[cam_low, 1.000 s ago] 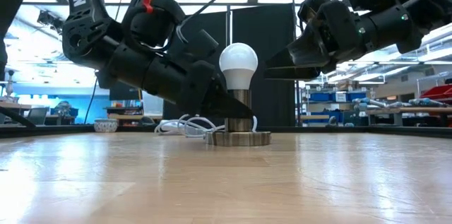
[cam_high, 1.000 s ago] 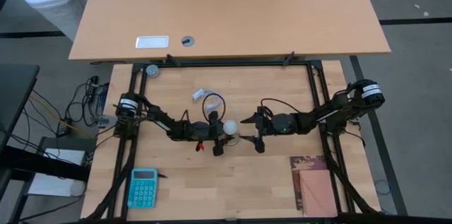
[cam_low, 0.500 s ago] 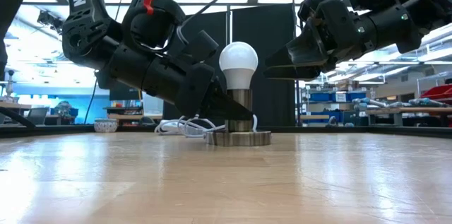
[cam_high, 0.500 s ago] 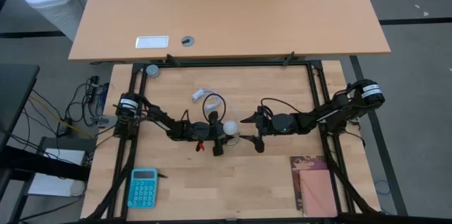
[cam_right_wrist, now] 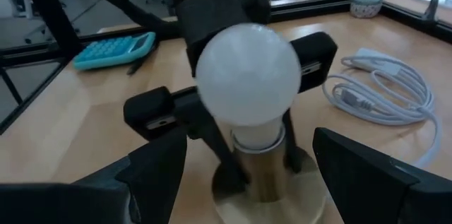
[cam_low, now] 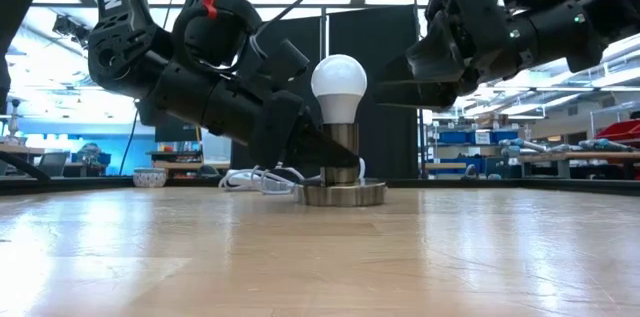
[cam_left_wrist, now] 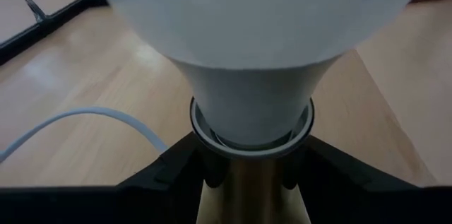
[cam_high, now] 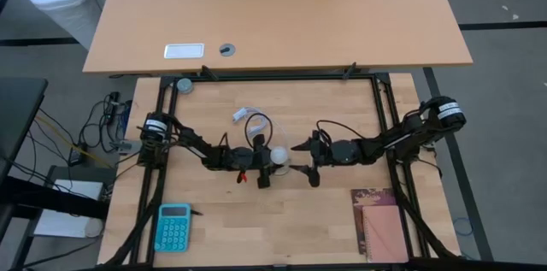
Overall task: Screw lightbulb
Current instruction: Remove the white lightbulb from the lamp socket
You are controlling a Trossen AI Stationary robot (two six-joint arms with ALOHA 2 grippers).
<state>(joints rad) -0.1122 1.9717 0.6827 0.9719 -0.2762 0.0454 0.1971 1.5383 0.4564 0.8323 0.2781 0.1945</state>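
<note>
The white lightbulb point(cam_high: 279, 154) stands upright in a brass socket point(cam_low: 342, 152) on a round silvery base point(cam_low: 342, 195) at the table's middle. It also shows in the left wrist view point(cam_left_wrist: 261, 47) and the right wrist view point(cam_right_wrist: 247, 75). My left gripper point(cam_high: 272, 162) reaches in from the table's left and is shut on the socket below the bulb. My right gripper point(cam_high: 302, 162) hovers just right of the bulb at globe height point(cam_low: 385, 95). It is open, with its fingers point(cam_right_wrist: 152, 171) wide to either side and touching nothing. My left gripper pinches the brass socket stem point(cam_left_wrist: 247, 199) between its two fingers point(cam_left_wrist: 169, 174), just under the bulb's neck. The fingers come slanting down from the table's left and lie across the upright stem. The socket's base rests flat on the table.
A coiled white cable point(cam_high: 252, 120) lies just beyond the socket. A teal calculator point(cam_high: 173, 226) lies at the near left and a brown book point(cam_high: 380, 220) at the near right. A small bowl point(cam_high: 184, 85) sits at the far left corner. A black frame point(cam_high: 376, 79) edges the table.
My right gripper has moved a little up, staying open. My left gripper has closed on the socket.
</note>
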